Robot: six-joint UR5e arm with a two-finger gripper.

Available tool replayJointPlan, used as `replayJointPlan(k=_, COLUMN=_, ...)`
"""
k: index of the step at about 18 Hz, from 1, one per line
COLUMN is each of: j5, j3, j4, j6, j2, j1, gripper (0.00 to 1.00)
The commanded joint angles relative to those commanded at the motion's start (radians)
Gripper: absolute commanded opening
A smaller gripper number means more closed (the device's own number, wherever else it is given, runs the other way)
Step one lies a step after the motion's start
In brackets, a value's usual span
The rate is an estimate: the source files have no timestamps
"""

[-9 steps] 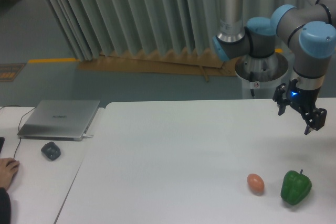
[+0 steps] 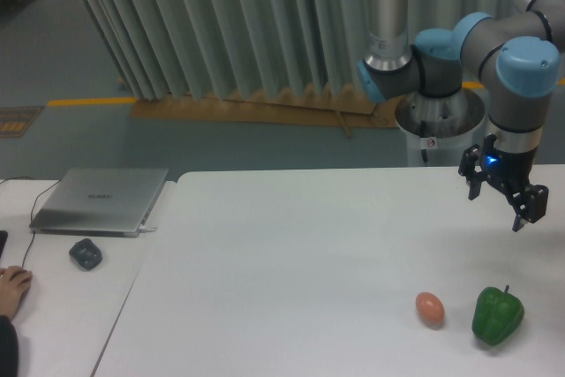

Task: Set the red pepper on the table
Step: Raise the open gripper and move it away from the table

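Apparently nothing placed yet: no red pepper in view anywhere. Gripper hangs above the table, up beyond the green pepper, fingers look spread and empty, though small and dark so not certain. Orange-brown egg-shaped thing sits just beside green pepper. Whole task remains.

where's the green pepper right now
The green bell pepper sits near the front right of the white table, just right of the small orange-brown egg-shaped thing, below the gripper.
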Motion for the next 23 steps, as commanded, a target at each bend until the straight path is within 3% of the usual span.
replayJointPlan(k=12, j5=0.003, j3=0.002, j4=0.008, j6=-0.002, j2=-0.005, j1=0.018, gripper=1.00)
replayJointPlan(k=21, j5=0.038, j3=0.044, j4=0.017, j6=0.012, j2=-0.008, j1=0.158, gripper=1.00)
replayJointPlan(k=23, j5=0.093, j3=0.072, j4=0.060, j6=0.040, j2=-0.050, j1=0.182, gripper=1.00)
